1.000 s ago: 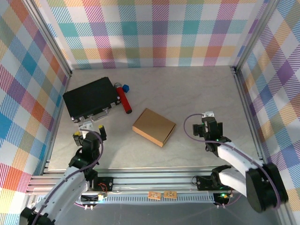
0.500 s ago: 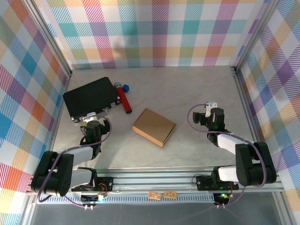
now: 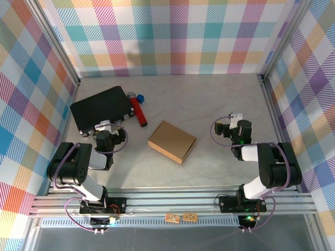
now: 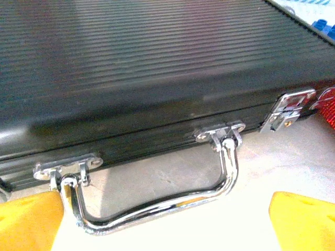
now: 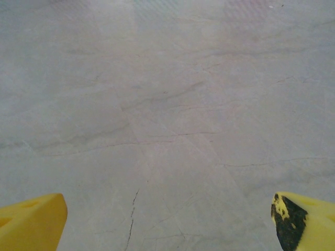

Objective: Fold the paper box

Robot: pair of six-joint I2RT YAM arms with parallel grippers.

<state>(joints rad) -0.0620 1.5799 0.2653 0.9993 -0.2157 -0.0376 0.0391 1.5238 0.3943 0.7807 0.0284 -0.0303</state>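
Note:
The paper box (image 3: 171,141) is a shallow, closed brown cardboard box lying flat near the middle of the table, with neither gripper touching it. My left gripper (image 3: 103,128) sits low to its left, open, at the front edge of the black case (image 3: 101,108). In the left wrist view, the left gripper (image 4: 167,230) has yellow fingertips (image 4: 26,219) wide apart, facing the case's chrome handle (image 4: 157,206) with nothing between them. My right gripper (image 3: 234,123) rests to the right of the box, open. In the right wrist view, the right gripper (image 5: 167,219) looks at bare table (image 5: 167,104).
A red cylinder (image 3: 138,112) with a blue piece (image 3: 141,98) beside its far end lies just right of the black case (image 4: 157,63). Checked walls and aluminium rails (image 3: 269,104) enclose the table. Both arms are folded low at the near edge.
The left arm has folded down toward the table. Each gripper has shifted a little away from the near edge, the left one up to the case. The box has not moved.

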